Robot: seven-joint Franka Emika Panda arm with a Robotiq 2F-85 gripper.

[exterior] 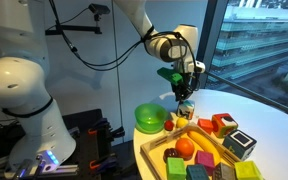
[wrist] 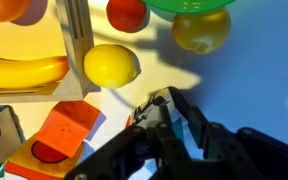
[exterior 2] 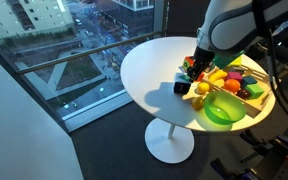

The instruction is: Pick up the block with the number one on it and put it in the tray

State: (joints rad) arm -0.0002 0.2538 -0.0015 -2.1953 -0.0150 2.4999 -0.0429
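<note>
**Block with the number one.** You cannot pick it out for certain in any view. A small pale shape [exterior: 187, 108] sits right under the gripper, on the table [exterior: 274, 118] between the green bowl [exterior: 149, 118] and the tray's corner. This is the likeliest candidate. No number can be read.

**Gripper** [exterior: 186, 97]. It points down, low over that spot and outside the tray. In the wrist view its fingers are dark shapes over a pale block with black markings. They stand a little apart, but you cannot tell whether anything is held between them.

**Tray** [exterior: 164, 140]. Light wood with a raised rim, crowded with fruit and coloured blocks.

**Nearby.** A lemon [wrist: 111, 65] lies just beside the tray wall, and an orange block [wrist: 66, 128] lies near it.

**Step in hand, as a judgement.** This looks like the reach and grasp, with the block not yet in the tray.

**Next move calls for:**
- confirming which object is the cube;
- setting the fingers squarely either side of it, clear of the lemon;
- closing and lifting above the rim;
- finding a free gap among the tray's contents.
</note>
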